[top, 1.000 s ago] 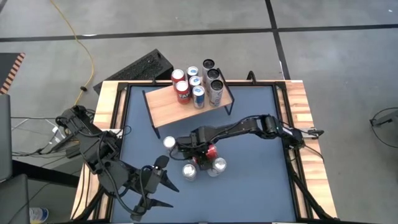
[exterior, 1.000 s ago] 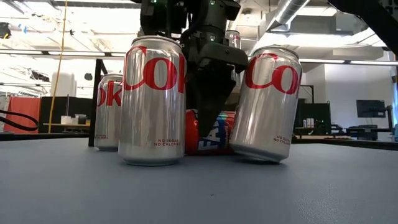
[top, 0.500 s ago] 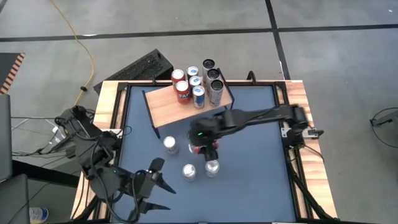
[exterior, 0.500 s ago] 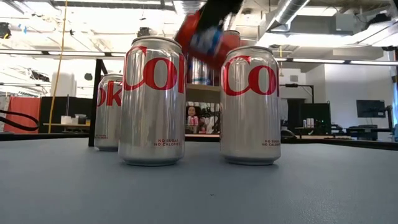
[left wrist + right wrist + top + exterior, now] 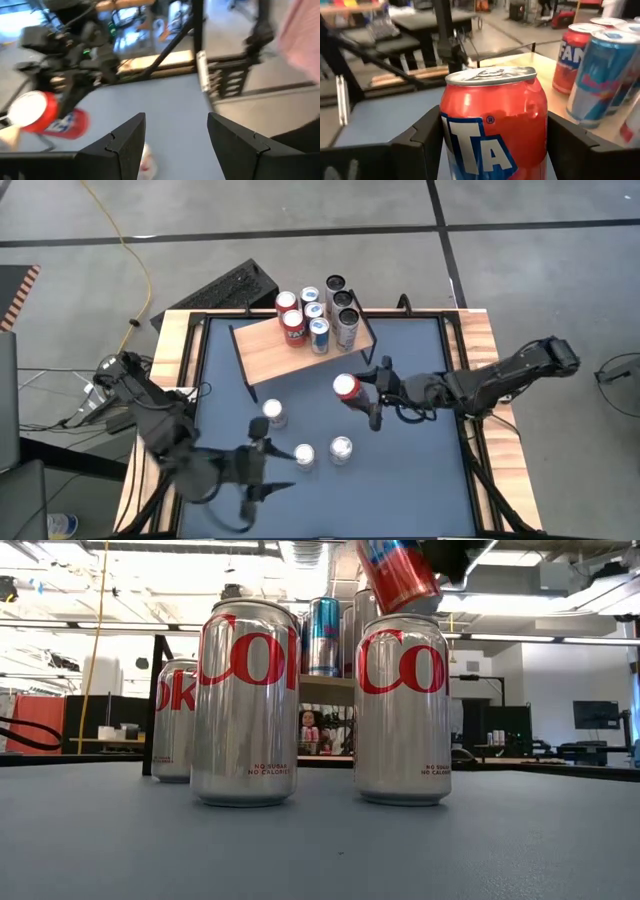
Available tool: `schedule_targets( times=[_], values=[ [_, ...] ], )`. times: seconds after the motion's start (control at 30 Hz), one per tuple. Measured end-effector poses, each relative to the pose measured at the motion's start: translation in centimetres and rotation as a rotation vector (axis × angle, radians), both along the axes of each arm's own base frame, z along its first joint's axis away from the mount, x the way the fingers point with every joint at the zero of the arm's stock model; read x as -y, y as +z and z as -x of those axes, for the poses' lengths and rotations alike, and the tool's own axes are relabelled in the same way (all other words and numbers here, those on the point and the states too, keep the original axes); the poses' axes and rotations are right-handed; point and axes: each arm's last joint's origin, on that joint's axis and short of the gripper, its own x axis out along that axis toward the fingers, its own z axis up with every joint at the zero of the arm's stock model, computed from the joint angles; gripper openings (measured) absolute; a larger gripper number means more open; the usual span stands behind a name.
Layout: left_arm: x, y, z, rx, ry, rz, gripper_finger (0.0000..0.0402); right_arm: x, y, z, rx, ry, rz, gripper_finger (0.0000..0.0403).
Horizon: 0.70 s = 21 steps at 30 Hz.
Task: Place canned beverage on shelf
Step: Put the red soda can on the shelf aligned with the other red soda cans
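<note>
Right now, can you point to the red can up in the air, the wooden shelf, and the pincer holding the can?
red can (image 5: 346, 387), high view, its silver top.
shelf (image 5: 272, 350), high view, bare wooden board.
right pincer (image 5: 362, 392), high view, between its fingertips at the can.

The shelf (image 5: 290, 345) stands at the back of the desk (image 5: 420, 480), with a cluster of cans (image 5: 318, 310) on its right end. In front of the shelf, the right end effector (image 5: 360, 392) holds a can (image 5: 346, 388) above the desk. Three more cans (image 5: 303, 442) stand nearer the front. The left end effector (image 5: 262, 470) hovers at the front left.
</note>
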Motion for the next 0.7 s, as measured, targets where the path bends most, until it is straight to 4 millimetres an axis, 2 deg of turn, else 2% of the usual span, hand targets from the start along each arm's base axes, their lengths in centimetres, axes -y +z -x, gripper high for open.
schedule_targets(
  times=[0.13, 0.43, 0.57, 0.7],
  values=[
    [-1.6, -1.9, -2.3, -0.002, 0.040, -0.016, 0.0203, -1.1, -0.9, 1.0, 0.103, 0.068, -0.026, 0.0269],
    [-5.7, -5.7, -6.1, -0.013, -0.047, 0.104, 0.0203, -4.4, 1.3, 3.8, 0.222, 0.225, 0.015, 0.0270],
    [-8.0, -7.0, -7.5, 0.090, 0.004, 0.140, 0.0205, -5.4, 2.0, 4.6, 0.271, 0.278, 0.040, 0.0270],
    [-10.2, -7.9, -8.3, 0.143, -0.007, 0.215, 0.0226, -6.2, 2.1, 5.0, 0.281, 0.312, 0.046, 0.0270]
  ],
)
